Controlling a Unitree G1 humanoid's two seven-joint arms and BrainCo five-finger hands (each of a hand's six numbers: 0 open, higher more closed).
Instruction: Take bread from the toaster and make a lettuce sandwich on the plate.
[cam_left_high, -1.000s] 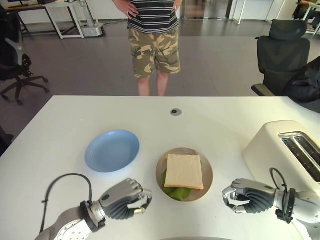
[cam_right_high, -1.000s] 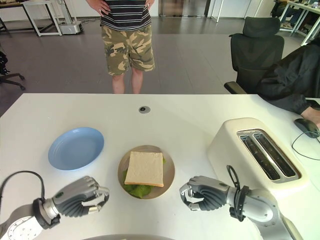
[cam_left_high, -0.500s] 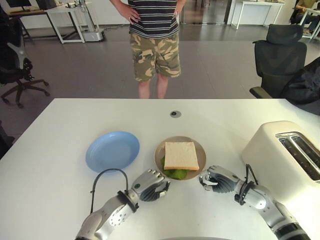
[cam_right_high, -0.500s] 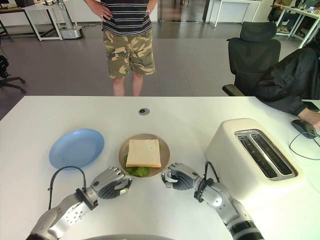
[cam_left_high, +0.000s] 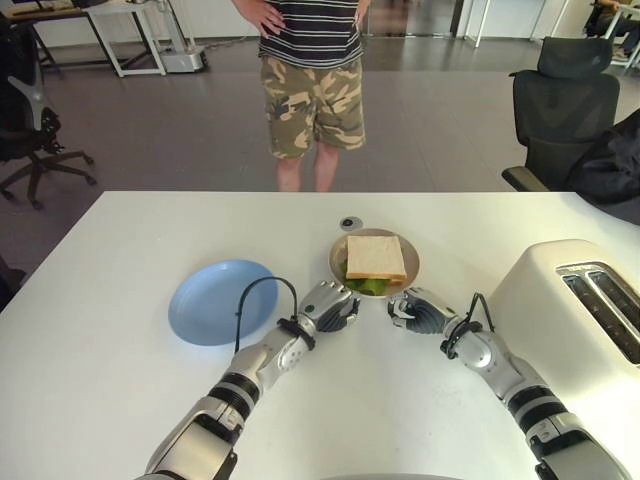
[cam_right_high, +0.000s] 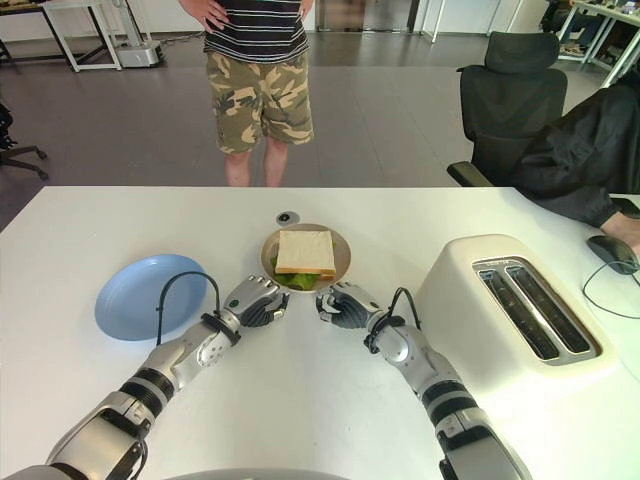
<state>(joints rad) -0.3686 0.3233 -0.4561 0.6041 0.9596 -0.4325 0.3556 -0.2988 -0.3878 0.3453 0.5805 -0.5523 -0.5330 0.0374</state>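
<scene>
The bread slice (cam_left_high: 376, 257) lies flat on lettuce (cam_left_high: 368, 285) on the brown plate (cam_left_high: 410, 268). The plate sits toward the far middle of the surface (cam_left_high: 130, 240), right of the blue plate (cam_left_high: 222, 301) and left of the toaster (cam_left_high: 540, 300). A green edge of lettuce shows past the near side of the bread.

The left hand (cam_left_high: 330, 305) and the right hand (cam_left_high: 415, 308) sit just near of the plate's near rim, one at each side. Both are curled into loose fists and hold nothing. Whether the knuckles touch the rim cannot be told.

The likely trouble is a nudge. With both fists this close, any forward drift would shove the plate farther away, toward the small round fitting (cam_left_high: 350, 223) just beyond it. An uneven push from one side would spin the plate. A jolt could slide the top slice off the slippery leaf, and a knuckle could drag out the exposed lettuce.

The slice is close to square, so it has no clear long axis. Its edges run roughly square to the surface's edges, turned only slightly. The toaster's slots run far to near, angling right as they come nearer.
</scene>
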